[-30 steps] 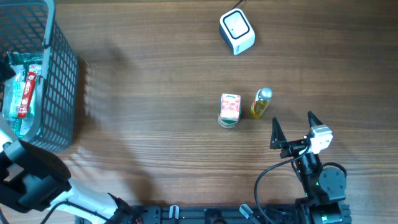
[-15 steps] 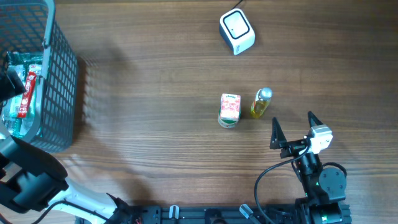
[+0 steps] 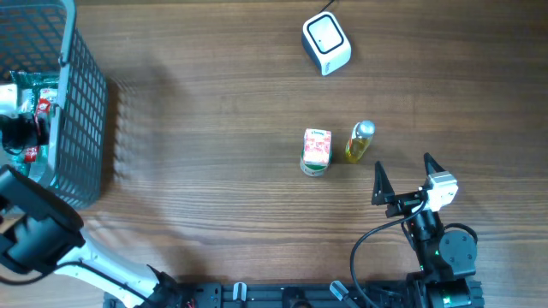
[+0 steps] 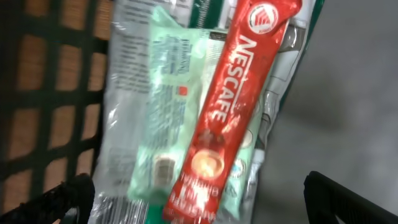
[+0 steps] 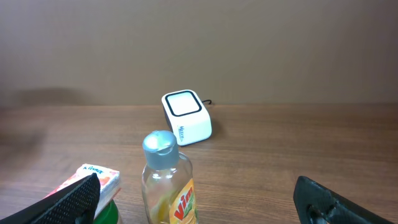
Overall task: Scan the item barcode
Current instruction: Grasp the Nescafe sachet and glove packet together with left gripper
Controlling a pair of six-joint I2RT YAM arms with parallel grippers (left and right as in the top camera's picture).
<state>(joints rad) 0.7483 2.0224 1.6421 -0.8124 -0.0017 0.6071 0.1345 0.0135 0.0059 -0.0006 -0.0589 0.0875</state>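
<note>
— Where is the left gripper (image 4: 202, 194)?

— Over the wire basket (image 3: 86, 111) at the left edge of the table (image 3: 214, 85), looking down into it. Its jaws are spread wide, with nothing between them; only the two dark fingertips show at the bottom of the wrist view.

— And the thing to be scanned?

— A red coffee sachet (image 4: 230, 112) lies in the basket, straight below that gripper. It rests lengthwise on a pale green packet (image 4: 168, 106) in clear wrap. The gripper is not touching it, as far as the wrist view shows.

— The scanner?

— A small white scanner (image 3: 326, 43) sits near the far edge, right of the middle and well apart from the basket.

— What else is on the table?

— Around the middle, a little to the right, a small red-and-white carton (image 3: 317, 147) rests on something round and green. Just beside it, on its right, a bottle (image 3: 360, 143) of yellow liquid with a grey cap stands upright. The two are close, but I cannot tell whether they touch.

— And the right gripper (image 3: 402, 171)?

— Near the near edge, toward the right corner, pointing at the far edge. Its jaws are also wide apart and empty. From its wrist camera the bottle stands in front of it, with the scanner farther behind.
</note>
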